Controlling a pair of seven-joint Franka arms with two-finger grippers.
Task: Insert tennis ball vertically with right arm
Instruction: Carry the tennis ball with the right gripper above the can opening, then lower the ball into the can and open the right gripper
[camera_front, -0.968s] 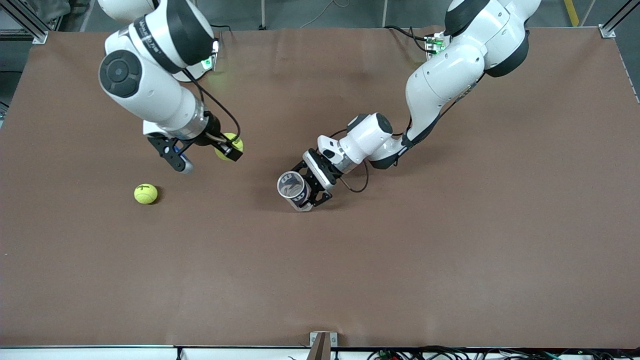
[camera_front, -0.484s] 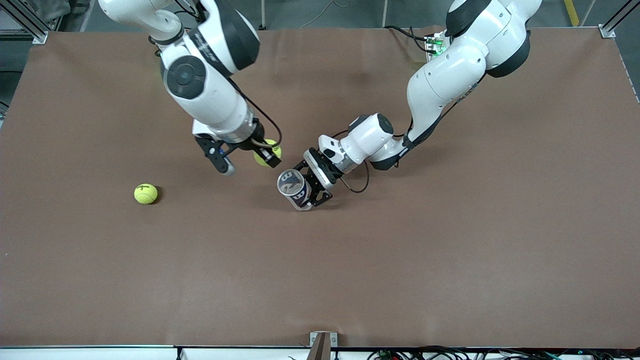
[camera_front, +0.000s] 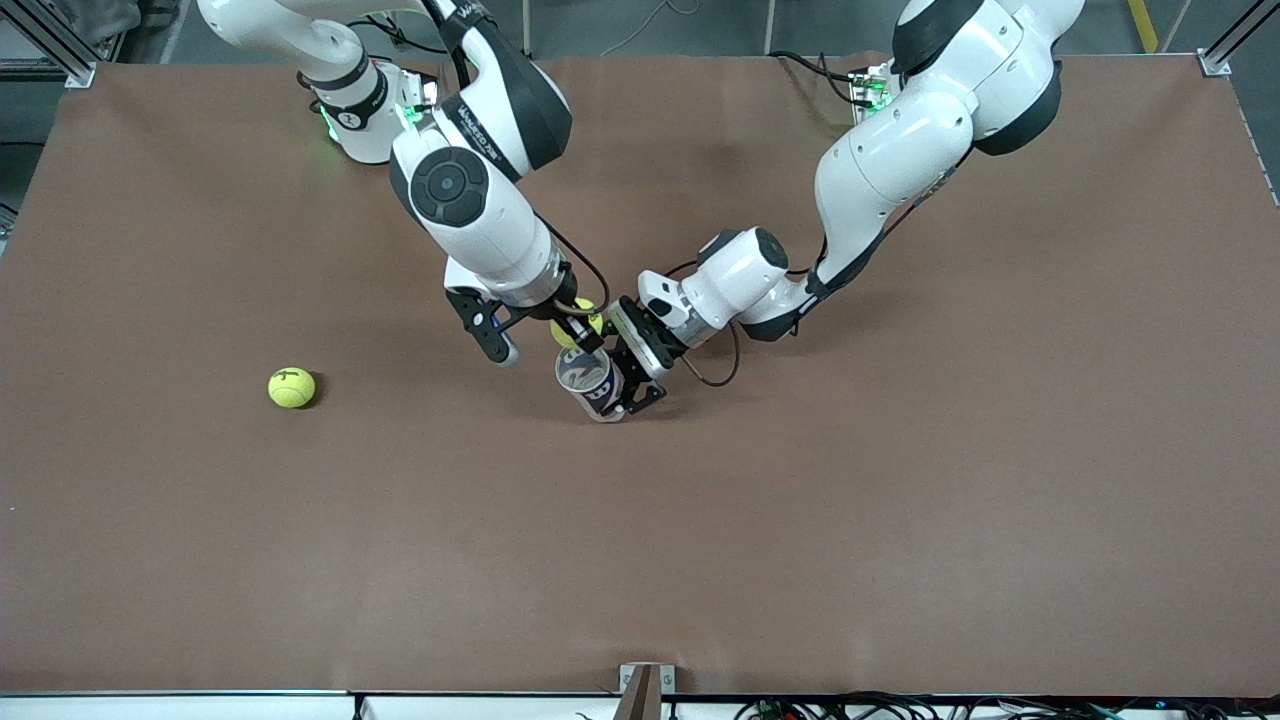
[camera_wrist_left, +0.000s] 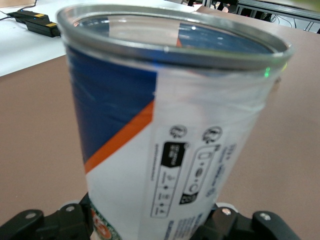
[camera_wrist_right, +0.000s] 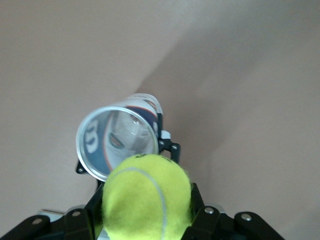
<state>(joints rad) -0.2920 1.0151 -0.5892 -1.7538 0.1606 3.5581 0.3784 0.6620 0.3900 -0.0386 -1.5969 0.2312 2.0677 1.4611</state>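
The tennis ball (camera_wrist_right: 147, 197) sits clamped between the jaws of the right gripper (camera_front: 578, 330), held up in the air just beside the open mouth of the can (camera_front: 587, 380) and partly overlapping its rim in the right wrist view. A ball has no long axis; what matters is the can's, which runs roughly upright with its mouth facing up, so the ball can drop straight in. The left gripper (camera_front: 632, 372) has its jaws closed on the can's lower body, likely to steady it on the brown counter (camera_front: 900, 500). A second ball (camera_front: 291, 387) lies on the counter, well apart, toward the right arm's end.
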